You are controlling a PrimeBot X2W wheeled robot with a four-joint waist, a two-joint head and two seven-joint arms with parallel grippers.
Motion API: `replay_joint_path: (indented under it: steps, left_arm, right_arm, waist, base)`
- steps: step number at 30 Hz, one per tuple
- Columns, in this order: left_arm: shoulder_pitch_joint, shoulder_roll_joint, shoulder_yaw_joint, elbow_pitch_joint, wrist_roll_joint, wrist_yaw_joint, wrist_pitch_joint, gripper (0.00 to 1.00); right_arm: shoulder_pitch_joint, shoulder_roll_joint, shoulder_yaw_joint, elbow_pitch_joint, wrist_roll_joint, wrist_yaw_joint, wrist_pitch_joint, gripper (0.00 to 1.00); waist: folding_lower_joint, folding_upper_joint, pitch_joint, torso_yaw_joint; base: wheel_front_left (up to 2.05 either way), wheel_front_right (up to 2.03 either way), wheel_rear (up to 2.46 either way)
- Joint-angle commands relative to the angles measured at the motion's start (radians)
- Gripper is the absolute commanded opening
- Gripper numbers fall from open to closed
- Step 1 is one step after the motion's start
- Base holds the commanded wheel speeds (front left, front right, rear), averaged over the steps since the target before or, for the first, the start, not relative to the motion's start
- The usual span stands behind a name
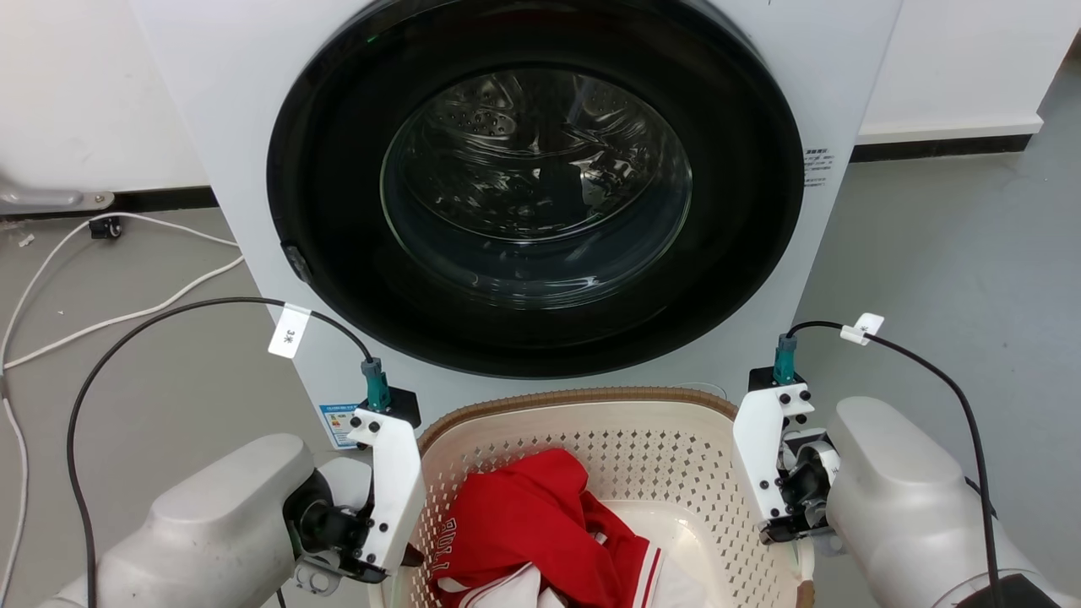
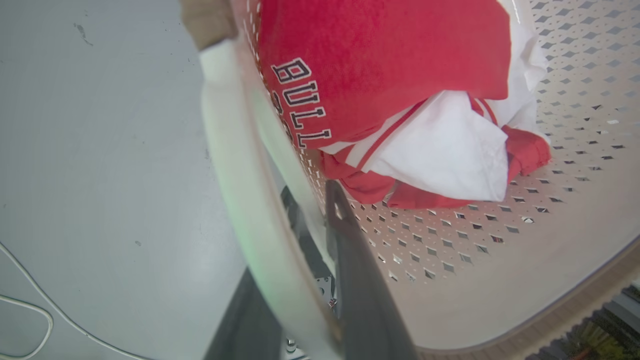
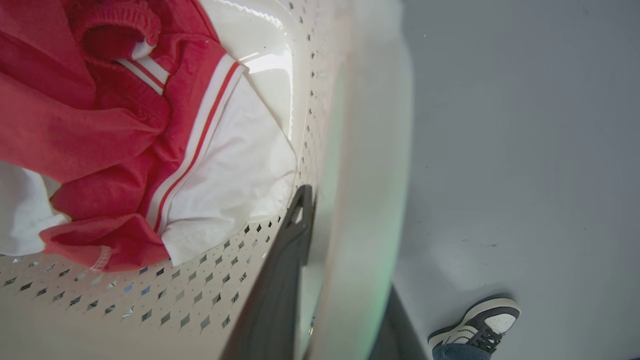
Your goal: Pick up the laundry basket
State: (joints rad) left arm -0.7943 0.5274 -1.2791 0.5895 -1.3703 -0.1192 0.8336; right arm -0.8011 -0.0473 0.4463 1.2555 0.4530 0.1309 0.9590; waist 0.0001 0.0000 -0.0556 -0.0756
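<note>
The left gripper (image 2: 310, 196) pinches the laundry basket (image 1: 591, 404) by one handle (image 2: 225, 125) between its fingers. The right gripper (image 3: 327, 210) seemingly pinches the opposite handle (image 3: 370, 150).

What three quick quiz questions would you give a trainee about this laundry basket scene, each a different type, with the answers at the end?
1. True or false: the laundry basket is empty.
2. What passes between the fingers of the left gripper? A) the basket's white handle B) a black cable C) a red sleeve
3. In a word, what stands on the floor beside the basket in the right wrist view?
Key: 1 false, red and white clothes lie in it; 2 A; 3 a person's shoe.
</note>
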Motion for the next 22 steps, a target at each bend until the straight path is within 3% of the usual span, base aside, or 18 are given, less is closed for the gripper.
replay_joint_path:
  steps: [1, 22]
  left_arm:
    - [-0.014, -0.008, -0.004, -0.008, -0.003, -0.019, 0.012, 0.0]
    - [-0.015, -0.013, -0.004, 0.005, -0.007, -0.019, 0.025, 0.0]
  right_arm:
    - [-0.02, -0.006, 0.006, 0.0, -0.005, 0.0, -0.009, 0.0]
    - [-0.024, -0.006, 0.005, 0.02, -0.001, 0.0, -0.014, 0.0]
  waist:
    - [-0.0001, 0.0, 0.0, -0.001]
    - [-0.0001, 0.0, 0.003, -0.002]
  base:
    - [0.0, 0.0, 0.0]
    - [0.0, 0.0, 0.0]
